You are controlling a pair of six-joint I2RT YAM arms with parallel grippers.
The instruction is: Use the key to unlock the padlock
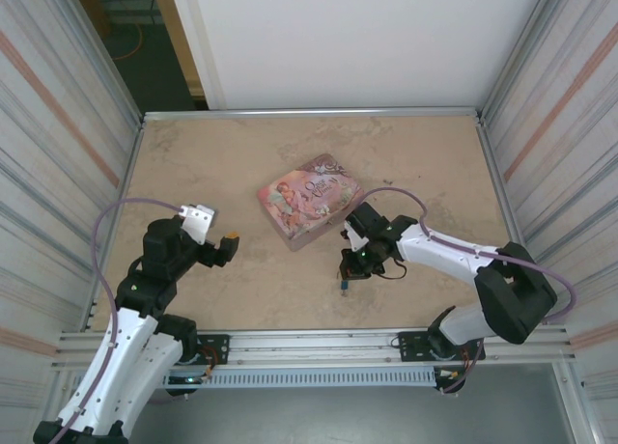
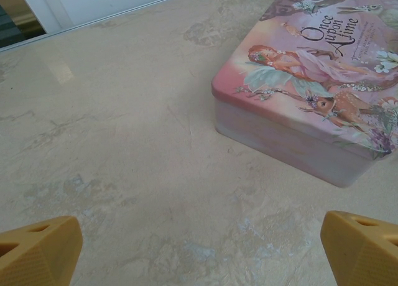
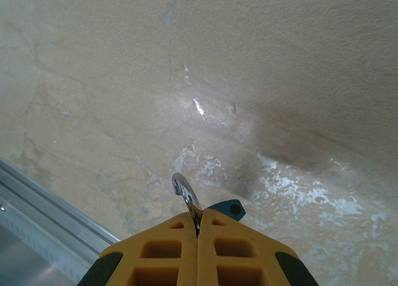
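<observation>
right wrist view has the right gripper (image 3: 198,222) with its yellow fingers pressed together on the padlock (image 3: 226,208), a blue bit and a silvery curve poking out past the tips, over the table (image 3: 280,81). from the top, the left gripper (image 1: 217,232) sits well apart, jaws wide and empty, facing the pink tin (image 1: 309,201).

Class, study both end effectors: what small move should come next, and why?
Probably lower the right end effector slightly and open it: it is shut on the tiny blue padlock, silvery shackle poking out, low over the table. The left end effector is open and unladen near the pink tin, and the lock likely needs letting go low over the table.
</observation>
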